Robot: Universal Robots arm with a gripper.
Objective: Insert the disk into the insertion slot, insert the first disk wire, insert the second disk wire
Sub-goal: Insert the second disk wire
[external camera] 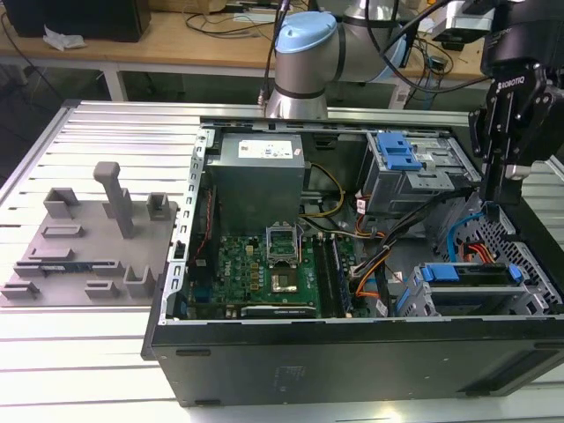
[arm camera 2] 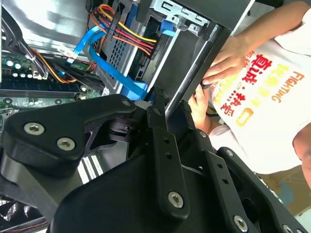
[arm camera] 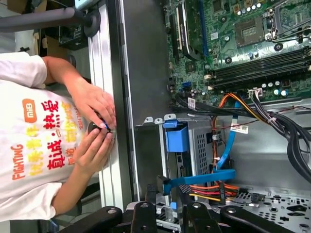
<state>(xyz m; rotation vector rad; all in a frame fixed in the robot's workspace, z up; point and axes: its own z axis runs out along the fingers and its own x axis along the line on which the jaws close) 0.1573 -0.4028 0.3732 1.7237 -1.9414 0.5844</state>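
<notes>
The disk (external camera: pixel 439 273) lies flat inside the metal cage (external camera: pixel 480 304). We see its long blue edge run from the exterior view's left to its right. Behind it the gripper (external camera: pixel 506 196) hangs at a slant by a blue wire (external camera: pixel 455 231). It grips nothing.

Motherboard (external camera: pixel 264 269) green. Power supply (external camera: pixel 256 189) next to motherboard: grey, white label. Case (external camera: pixel 352 361) around motherboard black. Disk (external camera: pixel 467 272) carrier bright blue. Insertion slot (external camera: pixel 493 304) grey, perforated. Gripper (external camera: pixel 496 201) black. Cable (arm camera: pixel 229 145) near motherboard blue. Wire bundle (arm camera 2: pixel 129 36) orange, yellow, red. Person's shirt (arm camera: pixel 29 126) white, red-orange-yellow print.
</notes>
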